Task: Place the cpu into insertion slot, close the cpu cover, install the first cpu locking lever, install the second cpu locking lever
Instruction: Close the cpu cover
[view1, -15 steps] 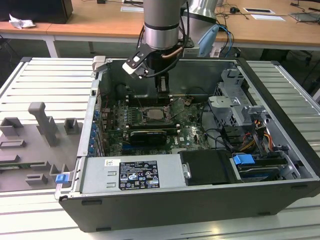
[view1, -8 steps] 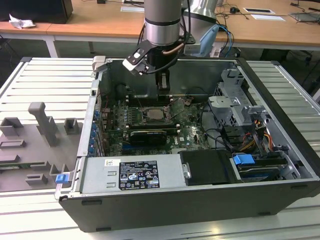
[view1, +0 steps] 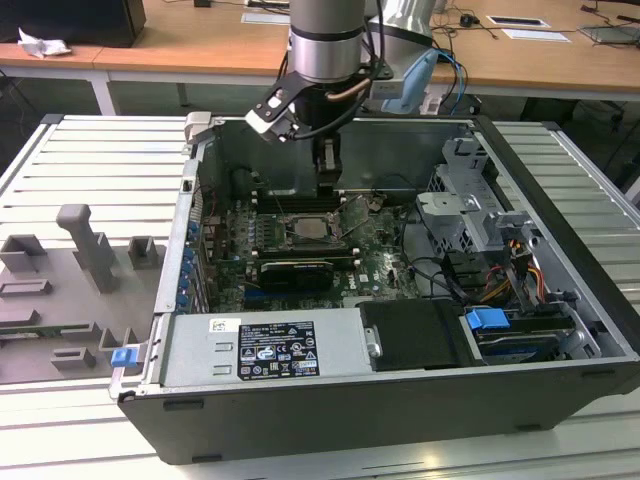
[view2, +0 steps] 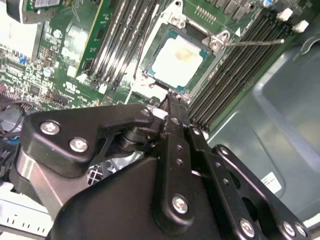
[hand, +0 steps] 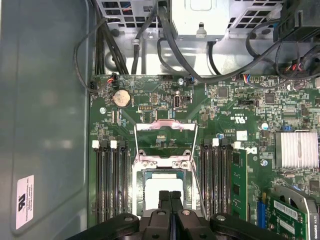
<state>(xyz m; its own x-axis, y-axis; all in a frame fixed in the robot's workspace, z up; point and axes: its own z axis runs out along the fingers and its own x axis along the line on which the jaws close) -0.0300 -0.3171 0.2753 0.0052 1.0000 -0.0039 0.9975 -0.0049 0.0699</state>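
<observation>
Cpu (view2: 177, 62) lies in the insertion slot (view2: 146, 76), just beside the end effector (view2: 169, 100).

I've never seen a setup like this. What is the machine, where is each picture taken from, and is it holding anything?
A single robot arm reaches into an open computer case lying on a slatted table. Grey blocks stand beside the case. The exterior view looks on from outside; both wrist views ride on the arm, looking past its black gripper at the green motherboard. The cpu sits in the insertion slot; the cpu cover looks swung open. The gripper's fingers are together near the slot, holding nothing I can see.
</observation>
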